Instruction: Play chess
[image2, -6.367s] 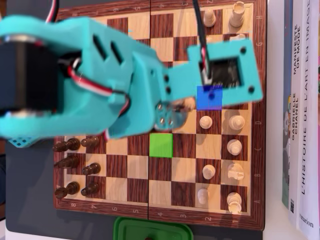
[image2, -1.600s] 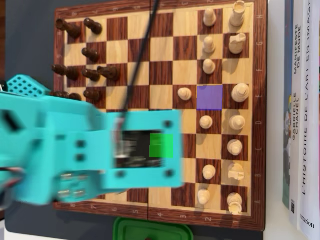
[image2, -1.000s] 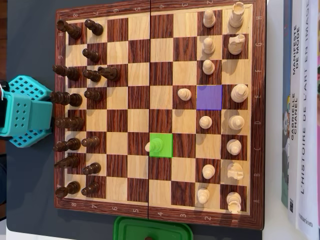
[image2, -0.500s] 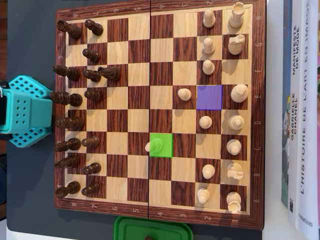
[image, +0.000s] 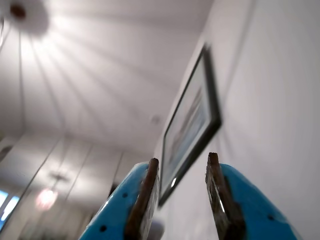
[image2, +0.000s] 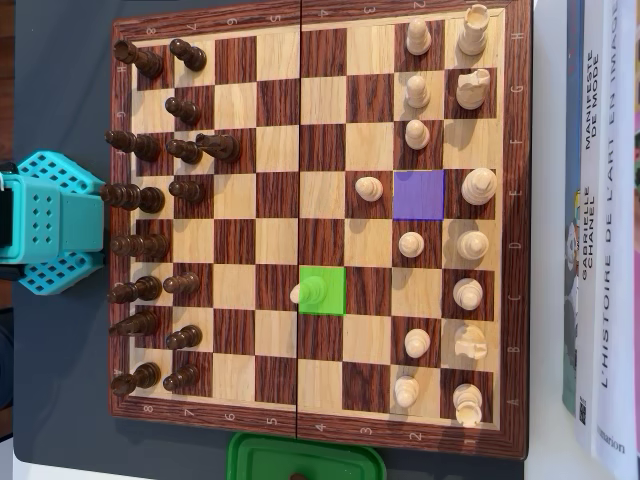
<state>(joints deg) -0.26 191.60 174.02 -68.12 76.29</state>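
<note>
A wooden chessboard (image2: 300, 424) fills the overhead view. Dark pieces (image2: 150, 200) stand along its left side and white pieces (image2: 470, 185) along its right. One square is marked green (image2: 334, 302) and a pawn (image2: 312, 291) stands on it. Another square is marked purple (image2: 418, 194) and is bare. A white pawn (image2: 369, 187) stands one square left of the purple one. In the wrist view my gripper (image: 183, 158) points up at the ceiling, open, with nothing between its dark pads (image: 148, 182). The board is out of that view.
The teal arm body (image2: 55, 225) sits at the board's left edge. A green container (image2: 305, 460) lies below the board. Books (image2: 600, 230) lie along the right side. A framed picture (image: 192, 120) hangs on the wall in the wrist view.
</note>
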